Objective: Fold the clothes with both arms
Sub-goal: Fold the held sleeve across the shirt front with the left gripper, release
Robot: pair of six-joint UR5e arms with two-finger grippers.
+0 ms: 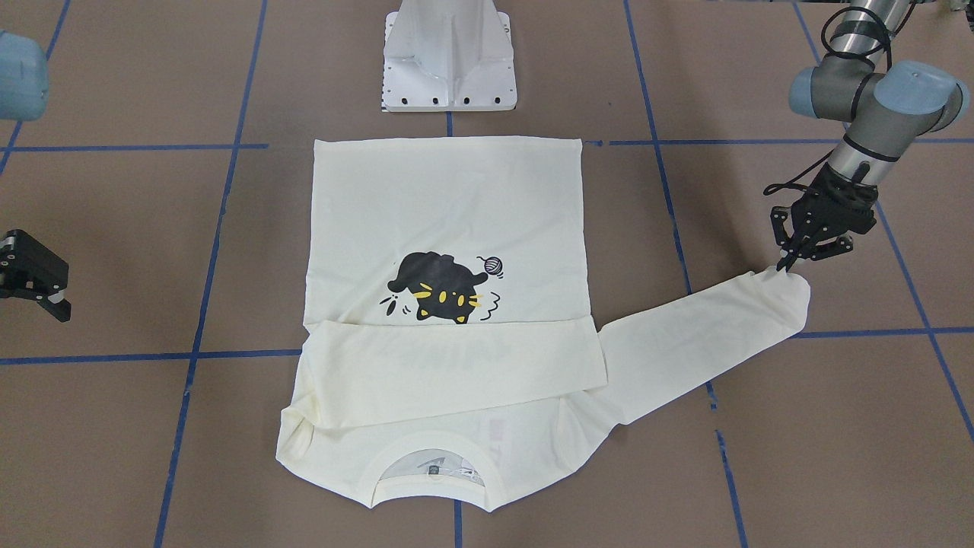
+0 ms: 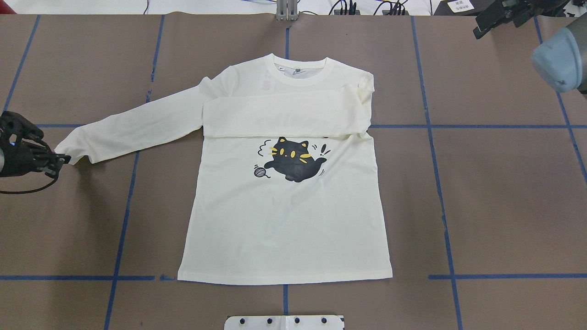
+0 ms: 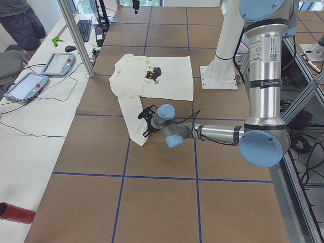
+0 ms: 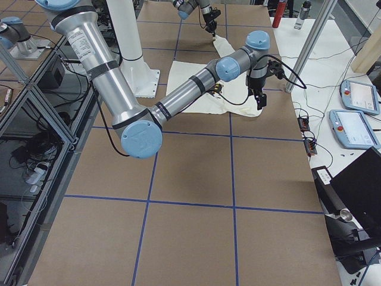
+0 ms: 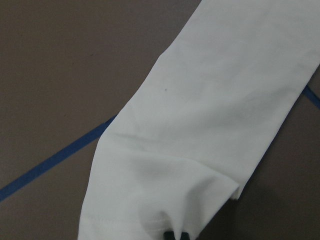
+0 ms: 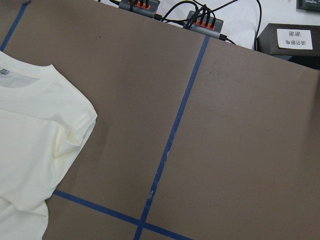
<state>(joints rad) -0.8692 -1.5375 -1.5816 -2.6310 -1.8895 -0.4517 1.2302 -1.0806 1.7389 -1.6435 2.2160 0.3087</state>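
The cream shirt [image 2: 284, 229] is laid print-up on the brown bench [image 2: 504, 206], marked with blue tape lines [image 2: 504, 126]. The cuff [image 2: 69, 149] of its outstretched sleeve [image 2: 133, 126] is pinched between the left jaws. The right jaws are held well apart from it; they are spread wide. Two pendants [image 3: 58, 63] are seen beside the bench
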